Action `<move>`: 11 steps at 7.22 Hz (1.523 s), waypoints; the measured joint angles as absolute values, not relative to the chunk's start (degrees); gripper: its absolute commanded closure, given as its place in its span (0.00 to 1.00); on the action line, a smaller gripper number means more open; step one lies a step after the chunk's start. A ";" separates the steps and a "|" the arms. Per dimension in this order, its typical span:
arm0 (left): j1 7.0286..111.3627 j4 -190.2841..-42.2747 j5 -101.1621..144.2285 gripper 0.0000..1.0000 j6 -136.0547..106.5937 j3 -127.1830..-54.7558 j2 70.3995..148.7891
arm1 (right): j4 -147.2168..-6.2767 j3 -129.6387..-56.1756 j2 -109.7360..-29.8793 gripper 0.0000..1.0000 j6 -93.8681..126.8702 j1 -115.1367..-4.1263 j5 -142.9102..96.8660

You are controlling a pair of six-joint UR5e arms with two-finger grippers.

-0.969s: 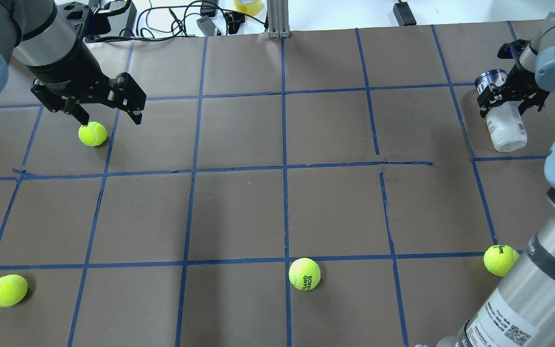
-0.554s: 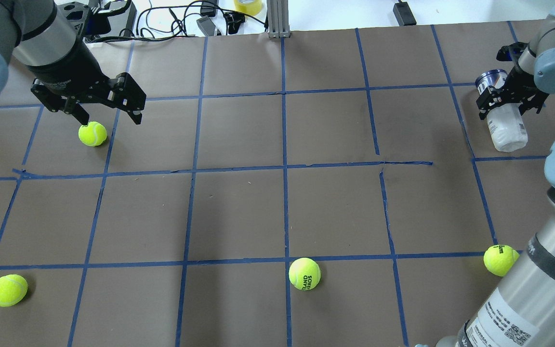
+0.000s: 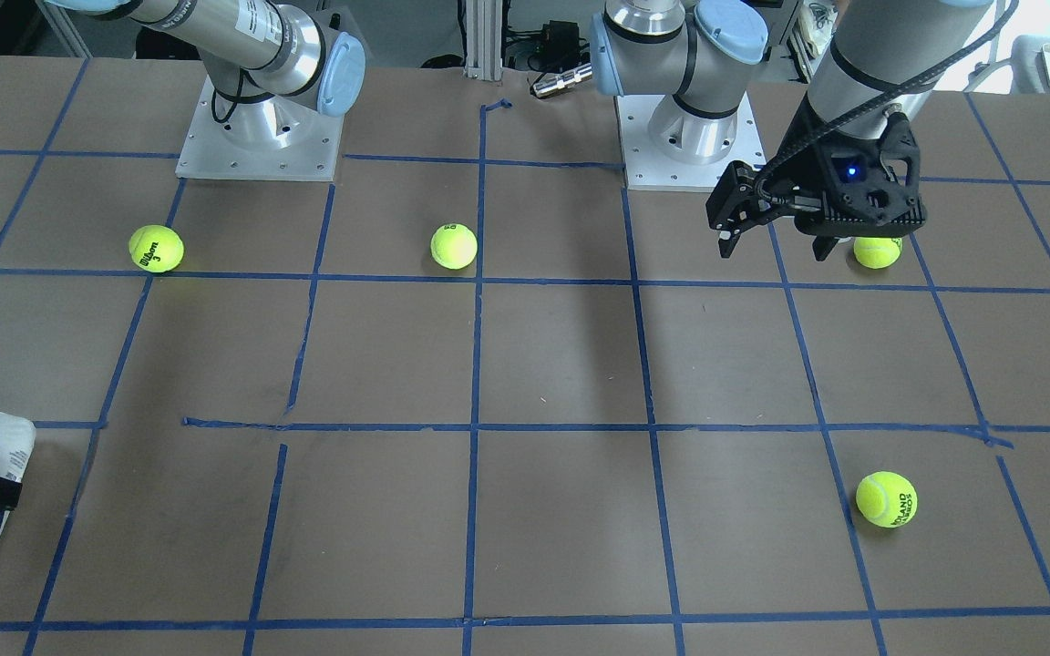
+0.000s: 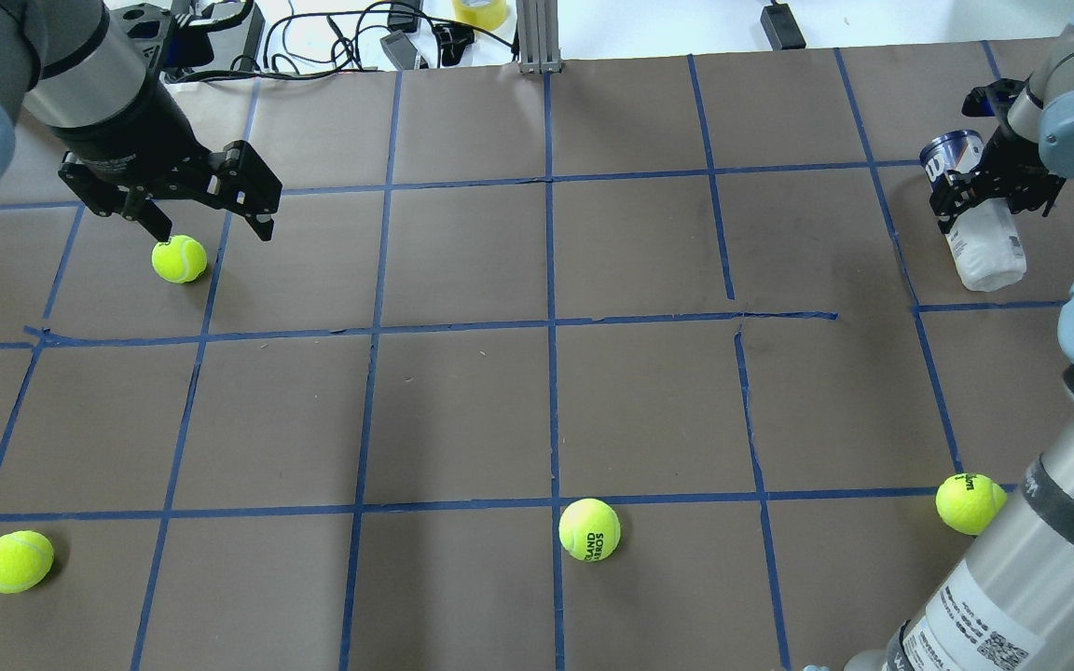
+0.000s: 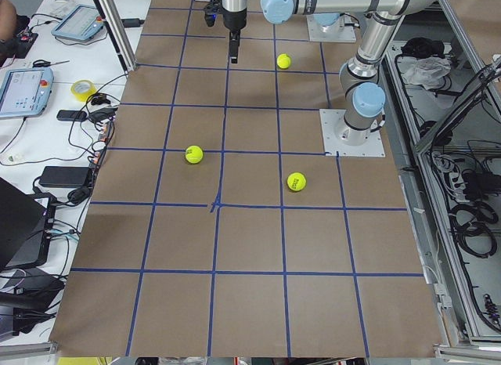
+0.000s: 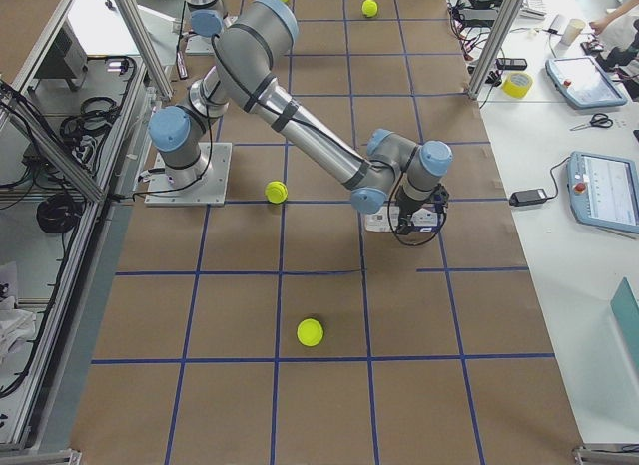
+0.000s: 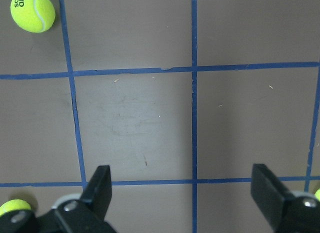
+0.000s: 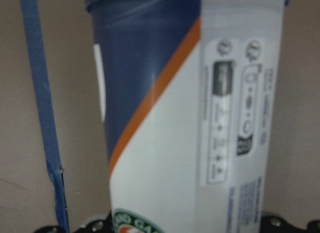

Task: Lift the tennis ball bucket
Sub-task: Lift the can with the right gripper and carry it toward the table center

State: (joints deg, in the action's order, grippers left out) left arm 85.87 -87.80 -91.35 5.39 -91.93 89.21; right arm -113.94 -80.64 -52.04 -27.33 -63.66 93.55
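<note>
Near the table point(image 4: 984, 373) edge, right claw point(image 4: 989, 198) grips tennis ball bucket point(image 4: 992, 253).

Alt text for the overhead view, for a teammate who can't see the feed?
The right gripper is closed around the bucket, which lies on its side at far right. The left gripper hangs open by a ball at far left; three more balls lie along the near edge.
</note>
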 measured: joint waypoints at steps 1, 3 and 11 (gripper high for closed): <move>85.87 -87.80 -91.38 0.00 5.45 -91.93 89.21 | -111.80 -80.71 -53.47 0.33 -30.35 -63.98 93.14; 85.83 -87.82 -91.44 0.00 5.69 -91.88 89.09 | -106.49 -80.82 -56.77 0.30 -42.52 -65.82 89.26; 73.12 -87.91 -90.77 0.00 12.42 -90.89 88.84 | -116.14 -88.24 -64.15 0.31 -66.39 -101.12 87.67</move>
